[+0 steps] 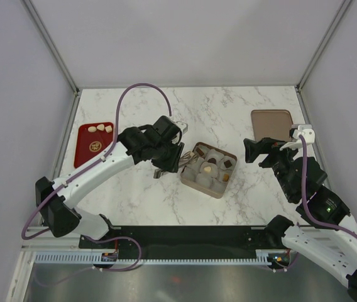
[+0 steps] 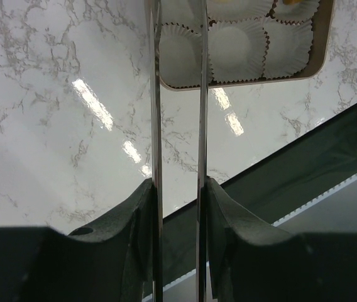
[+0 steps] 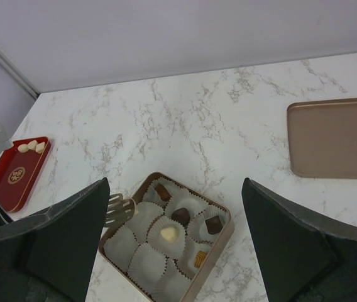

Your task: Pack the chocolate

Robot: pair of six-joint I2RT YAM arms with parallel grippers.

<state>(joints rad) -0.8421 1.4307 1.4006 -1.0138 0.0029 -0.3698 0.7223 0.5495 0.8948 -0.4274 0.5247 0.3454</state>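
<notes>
The square tan box holds white paper cups. Three dark brown chocolates, a cream one and a striped tan one lie in its cups. Three more cream chocolates sit on the red tray. My left gripper is shut on metal tongs. The tongs' tips hang over the box's left edge with a cream chocolate between them. My right gripper is open and empty, above the table to the right of the box.
The tan lid lies flat at the back right, just behind my right gripper. The red tray stands at the far left by the wall. A black strip runs along the table's near edge.
</notes>
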